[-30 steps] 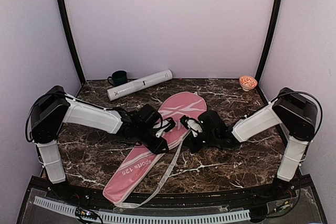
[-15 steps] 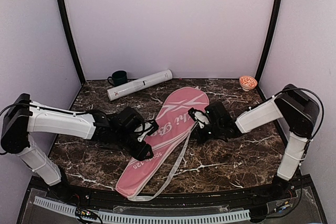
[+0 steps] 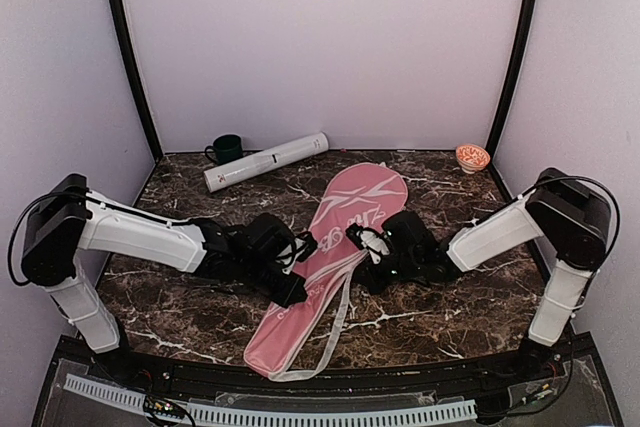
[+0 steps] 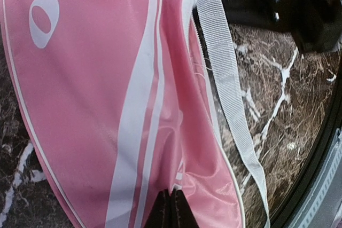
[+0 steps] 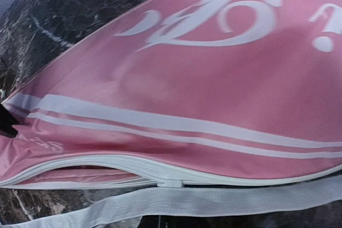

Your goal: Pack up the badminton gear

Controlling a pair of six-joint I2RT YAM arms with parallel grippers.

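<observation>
Along the left side, a plain lilac wall (image 3: 50, 97) meets the pale back wall (image 3: 320, 37) at a black corner post (image 3: 125, 47), and below them lies the bench (image 3: 440, 307), a dark brown marble-look top laced with white veins. Near its far left corner stands a dark green mug (image 3: 227, 147), upright, and just beside it to the right a long white tube (image 3: 266, 161) lies on its side, angled toward the back wall. The left arm (image 3: 140, 237) reaches low across the bench toward the middle. In its wrist view the left fingers (image 4: 166, 213) are pressed together on a pinch of puckered fabric at the edge of the pink bag (image 3: 340, 237). That bag lies flat and diagonal across the centre, its wide head toward the far right and its narrow end by the near edge, white lettering and stripes facing up. A white webbing strap (image 3: 336, 319) loops off its right side onto the marble. In the right wrist view the white zip seam along the bag's edge gapes slightly at one end. The right arm (image 3: 490, 232) comes in low from the right, and the right fingers (image 3: 366, 243) sit at the bag's right edge; I cannot tell whether they are parted or clamped. Well apart, in the far right corner, a small orange patterned bowl (image 3: 472, 157) sits beside a second black post (image 3: 515, 47) and the right lilac wall (image 3: 590, 77). A white slotted strip (image 3: 300, 411) runs along the near edge.
</observation>
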